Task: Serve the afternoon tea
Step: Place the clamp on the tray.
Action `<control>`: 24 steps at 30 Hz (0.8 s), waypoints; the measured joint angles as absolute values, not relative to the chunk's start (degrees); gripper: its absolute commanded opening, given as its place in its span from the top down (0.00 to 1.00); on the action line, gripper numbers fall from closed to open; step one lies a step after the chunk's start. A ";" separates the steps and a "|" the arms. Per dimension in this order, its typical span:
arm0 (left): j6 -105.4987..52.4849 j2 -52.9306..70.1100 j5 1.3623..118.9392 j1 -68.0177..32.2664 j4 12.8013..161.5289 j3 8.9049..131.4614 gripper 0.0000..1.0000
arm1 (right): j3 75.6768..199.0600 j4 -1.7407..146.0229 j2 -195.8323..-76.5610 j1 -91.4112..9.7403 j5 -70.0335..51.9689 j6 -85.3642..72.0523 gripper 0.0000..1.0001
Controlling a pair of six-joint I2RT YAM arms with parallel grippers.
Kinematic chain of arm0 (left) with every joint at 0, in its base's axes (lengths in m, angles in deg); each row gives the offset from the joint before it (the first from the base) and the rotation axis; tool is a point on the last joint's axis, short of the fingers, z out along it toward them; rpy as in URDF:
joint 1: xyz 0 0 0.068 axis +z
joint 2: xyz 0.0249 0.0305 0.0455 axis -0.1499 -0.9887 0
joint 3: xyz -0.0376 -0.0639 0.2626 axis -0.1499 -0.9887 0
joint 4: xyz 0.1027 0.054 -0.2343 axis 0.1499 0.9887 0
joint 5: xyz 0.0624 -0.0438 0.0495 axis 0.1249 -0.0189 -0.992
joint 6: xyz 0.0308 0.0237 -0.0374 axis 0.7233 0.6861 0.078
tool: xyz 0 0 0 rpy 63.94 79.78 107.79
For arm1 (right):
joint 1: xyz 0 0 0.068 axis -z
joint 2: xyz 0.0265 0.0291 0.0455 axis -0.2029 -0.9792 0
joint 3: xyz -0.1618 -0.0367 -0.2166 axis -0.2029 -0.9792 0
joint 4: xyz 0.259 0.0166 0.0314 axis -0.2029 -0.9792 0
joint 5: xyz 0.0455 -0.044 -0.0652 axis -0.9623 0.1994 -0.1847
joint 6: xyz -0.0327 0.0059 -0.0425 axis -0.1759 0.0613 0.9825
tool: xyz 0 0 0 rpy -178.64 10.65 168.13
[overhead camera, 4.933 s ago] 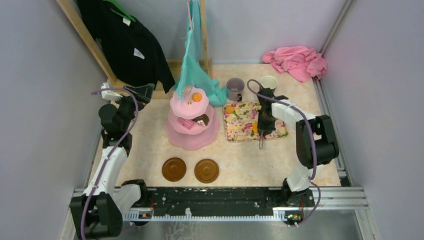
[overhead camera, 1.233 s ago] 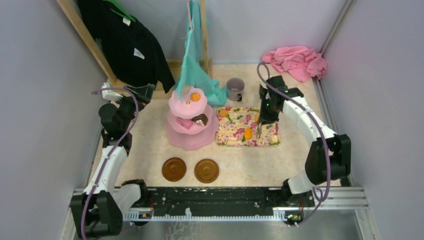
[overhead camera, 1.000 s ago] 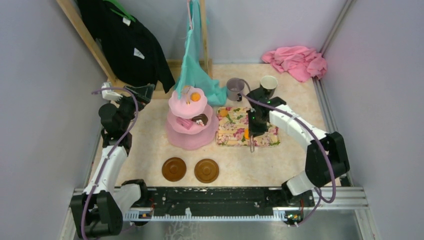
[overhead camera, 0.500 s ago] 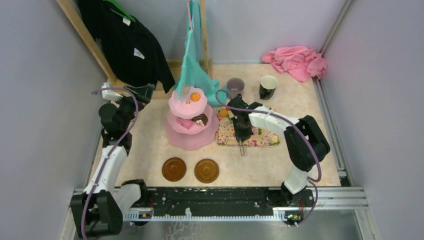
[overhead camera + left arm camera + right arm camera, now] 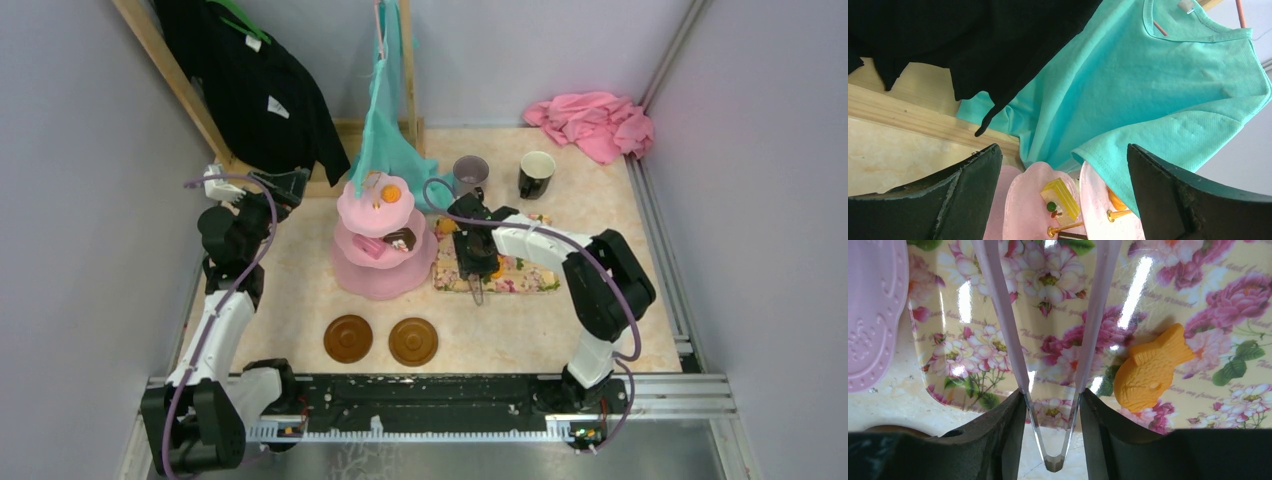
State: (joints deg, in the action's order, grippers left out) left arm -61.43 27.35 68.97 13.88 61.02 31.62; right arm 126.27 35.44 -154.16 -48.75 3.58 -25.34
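My right gripper (image 5: 1050, 412) clamps tongs (image 5: 1004, 320), tips apart over tray (image 5: 1198, 300); left gripper (image 5: 1064, 150) gapes, idle. I judge stand (image 5: 385, 268) part-loaded; fish cake (image 5: 1148, 372) on tray, grey mug (image 5: 470, 175), black mug (image 5: 536, 172), discs (image 5: 348, 338) unserved.

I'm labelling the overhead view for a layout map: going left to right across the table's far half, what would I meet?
pink three-tier scalloped stand → grey mug → black white-lined mug → crumpled pink cloth
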 measured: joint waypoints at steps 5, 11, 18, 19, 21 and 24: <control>-61.43 27.13 68.99 13.88 61.02 31.62 0.01 | 124.69 37.93 -153.37 -49.47 4.76 -25.34 0.49; -61.43 26.92 69.01 13.88 61.00 31.62 0.01 | 122.75 38.72 -149.61 -49.84 5.74 -25.16 0.47; -61.38 26.85 69.01 13.88 61.02 31.62 0.01 | 122.75 37.80 -145.40 -52.35 10.73 -24.00 0.46; -61.36 26.85 69.01 13.88 61.02 31.62 0.01 | 122.75 37.06 -143.93 -53.12 12.06 -23.87 0.46; -61.30 26.85 68.99 13.88 61.02 31.62 0.01 | 122.75 35.77 -140.13 -55.21 15.49 -23.41 0.40; -61.01 26.85 68.95 13.88 61.02 31.62 0.01 | 120.74 39.18 -131.87 -59.32 21.31 -21.91 0.04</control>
State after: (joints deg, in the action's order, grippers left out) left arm -61.01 26.85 68.95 13.88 61.02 31.62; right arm 120.74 39.18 -131.87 -59.32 21.31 -21.91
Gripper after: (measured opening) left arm 0.994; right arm 0.688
